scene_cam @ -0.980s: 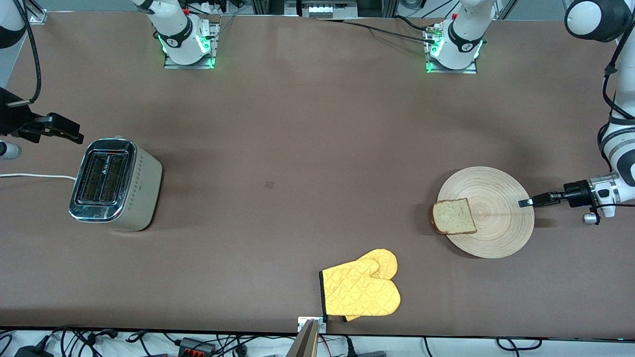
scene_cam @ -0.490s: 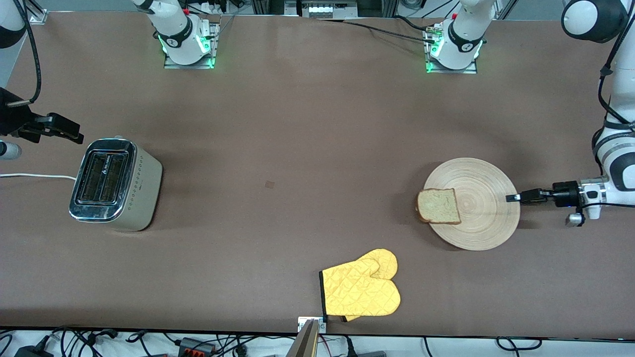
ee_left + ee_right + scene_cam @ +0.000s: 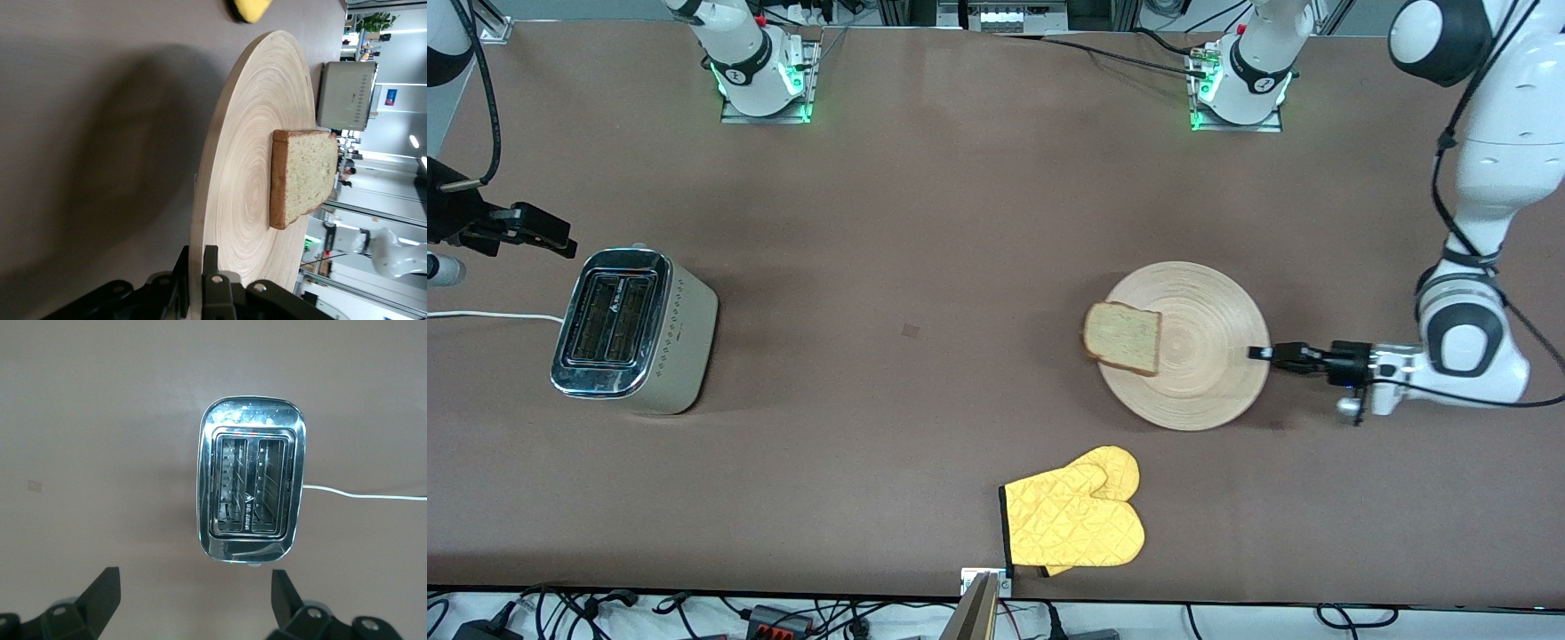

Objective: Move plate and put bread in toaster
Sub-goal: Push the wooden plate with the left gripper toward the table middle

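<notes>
1. Round pale-wood plate (image 3: pixel 1184 345) held above brown tabletop (image 3: pixel 960 222), rim clamped in left claw (image 3: pixel 1263 353)
2. Square speckled brown bread slice (image 3: pixel 1123 337) on plate's edge toward beige chrome-topped toaster (image 3: pixel 637 331)
3. Right claw (image 3: pixel 193 597) spread apart, waiting above toaster
4. Yellow quilted oven mitt (image 3: pixel 1074 517) nearer front camera than plate

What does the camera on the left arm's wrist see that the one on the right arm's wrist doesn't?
Only the left wrist view shows the plate, clamped at its rim by the left gripper, with the bread lying on it and a bit of the yellow oven mitt. Only the right wrist view shows the open right gripper, the toaster's two empty slots and its white cord. Both show the toaster and the brown table.
</notes>
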{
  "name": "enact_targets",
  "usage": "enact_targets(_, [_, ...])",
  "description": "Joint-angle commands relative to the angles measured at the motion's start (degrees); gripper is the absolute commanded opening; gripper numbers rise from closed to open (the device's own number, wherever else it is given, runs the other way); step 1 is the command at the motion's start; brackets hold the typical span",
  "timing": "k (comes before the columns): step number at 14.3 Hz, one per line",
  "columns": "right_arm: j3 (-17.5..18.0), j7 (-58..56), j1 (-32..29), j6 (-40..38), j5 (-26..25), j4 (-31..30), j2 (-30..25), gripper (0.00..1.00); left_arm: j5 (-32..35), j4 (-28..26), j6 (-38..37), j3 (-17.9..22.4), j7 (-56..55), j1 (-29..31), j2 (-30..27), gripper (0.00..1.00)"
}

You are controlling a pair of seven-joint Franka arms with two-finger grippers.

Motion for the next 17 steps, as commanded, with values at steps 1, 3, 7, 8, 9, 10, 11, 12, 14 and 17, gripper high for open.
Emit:
enact_targets(1, [0.1,0.0,-0.1,-0.8,0.2,0.9,0.1,1.00,-7.2,-3.3,0.8,-0.3,-2.3,-3.7,-1.6,0.01])
enact_targets(3, [0.1,0.0,0.0,-0.8,0.2,0.9,0.1,1.00,-9.8,-6.2,6.6,-0.9,-2.4,-8.0,-2.9,0.01])
enact_targets(7, [0.1,0.0,-0.1,-0.8,0.2,0.9,0.1,1.00,-11.9,-9.3,19.9,-9.3,-2.3,-10.3,-2.5,0.01])
enact_targets(8, [0.1,0.0,-0.1,-0.9,0.3,0.9,0.1,1.00,-12.4,-10.6,24.6,-12.4,-2.3,-10.3,-2.3,0.01])
enact_targets(9, [0.1,0.0,-0.1,-0.9,0.3,0.9,0.1,1.00,-13.1,-12.2,28.4,-14.5,-2.3,-10.3,-2.4,0.01])
enact_targets(10, [0.1,0.0,-0.1,-0.9,0.3,0.9,0.1,1.00,-13.2,-13.1,30.9,-15.9,-2.3,-10.4,-2.3,0.01])
enact_targets(11, [0.1,0.0,-0.1,-0.9,0.3,0.9,0.1,1.00,-13.2,-13.2,32.6,-16.5,-2.3,-10.9,-2.3,0.01])
enact_targets(12, [0.1,0.0,-0.1,-0.9,0.3,0.9,0.1,1.00,-13.2,-13.3,33.9,-16.6,-2.3,-12.3,-2.1,0.01])
enact_targets(14, [0.1,0.0,-0.1,-1.2,0.5,0.9,0.1,1.00,-13.4,-13.6,35.9,-16.6,-2.3,-14.1,-2.0,0.10])
enact_targets(17, [0.1,0.0,-0.1,-3.9,0.4,0.9,0.2,1.00,-13.4,-13.8,35.0,-16.6,-2.1,-13.3,-2.3,1.00])
